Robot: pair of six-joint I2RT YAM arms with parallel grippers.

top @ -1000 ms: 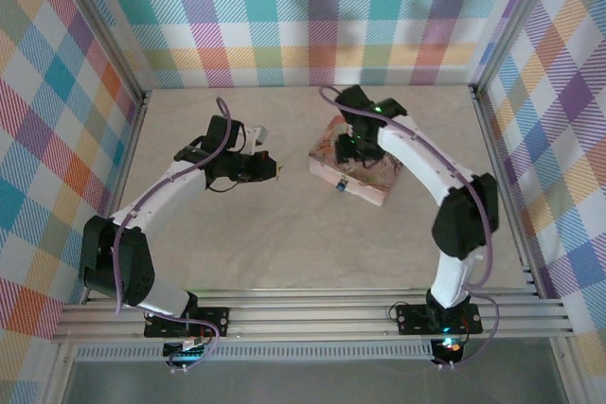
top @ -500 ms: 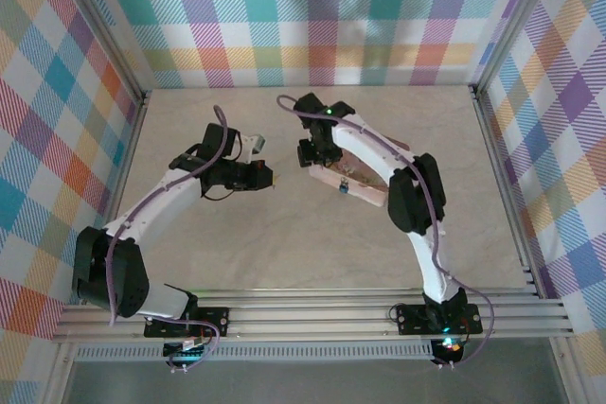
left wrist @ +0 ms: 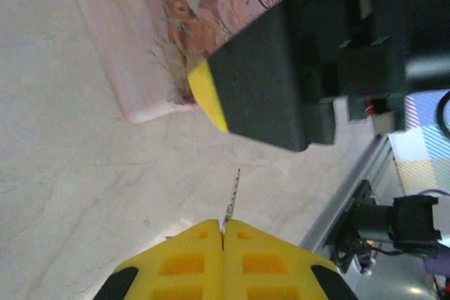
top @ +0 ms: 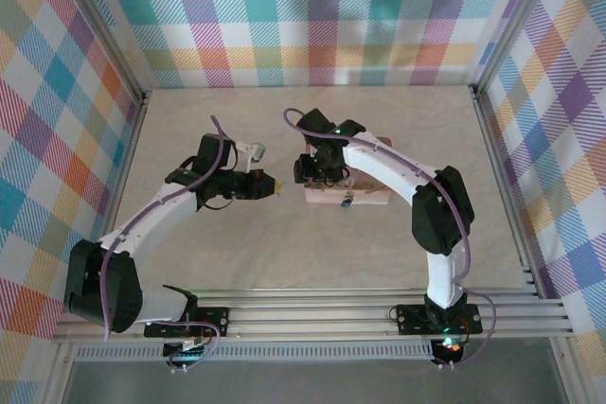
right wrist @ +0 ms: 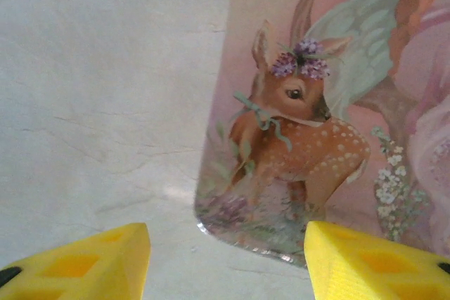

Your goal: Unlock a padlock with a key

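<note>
While your left gripper clamps the thin metal key at lower centre, your right gripper spreads over the pink illustrated box.

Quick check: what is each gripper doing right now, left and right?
Left gripper: shut on the key, blade sticking out.
Right gripper: open, empty, above the pink box corner.
</note>
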